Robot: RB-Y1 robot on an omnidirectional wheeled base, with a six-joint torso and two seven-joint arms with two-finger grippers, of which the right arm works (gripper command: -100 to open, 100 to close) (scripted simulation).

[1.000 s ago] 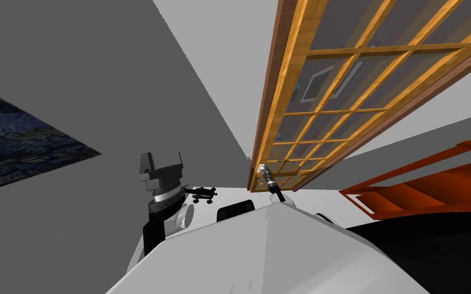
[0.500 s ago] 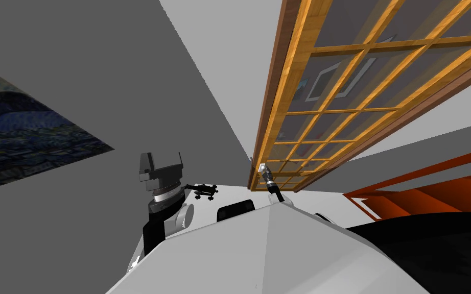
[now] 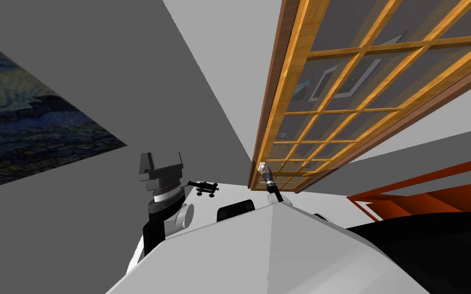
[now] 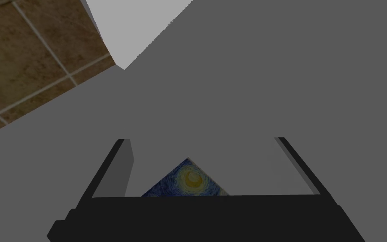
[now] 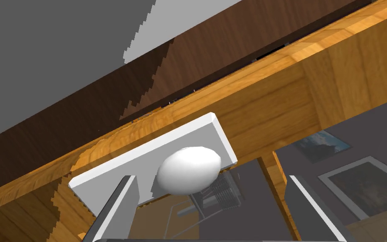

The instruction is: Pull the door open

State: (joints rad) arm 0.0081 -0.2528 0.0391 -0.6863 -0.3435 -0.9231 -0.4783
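Observation:
The door [image 3: 331, 102] is a golden wooden lattice with glass panes in a dark brown frame [image 3: 273, 92]. In the right wrist view its white oval knob [image 5: 189, 169] sits on a white plate [image 5: 146, 161] on the door's wooden edge rail. My right gripper [image 5: 209, 178] is open, with the knob between the fingers [image 5: 123, 206] and not pressed by them. In the head view the right gripper [image 3: 263, 167] is at the door's lower edge. My left gripper [image 3: 162, 162] is held up to the left, open [image 4: 201, 140] and holding nothing.
An orange-red piece of furniture [image 3: 433, 189] stands to the right, with a black area [image 3: 433, 245] below it. A dark blue painting [image 3: 35, 127] hangs on the grey wall at left. A small black object [image 3: 204, 187] lies on the floor ahead.
My head view has shifted: the painting slid up and right, and the orange-red furniture slid right. The right gripper stays at the door's edge; the left arm has not moved.

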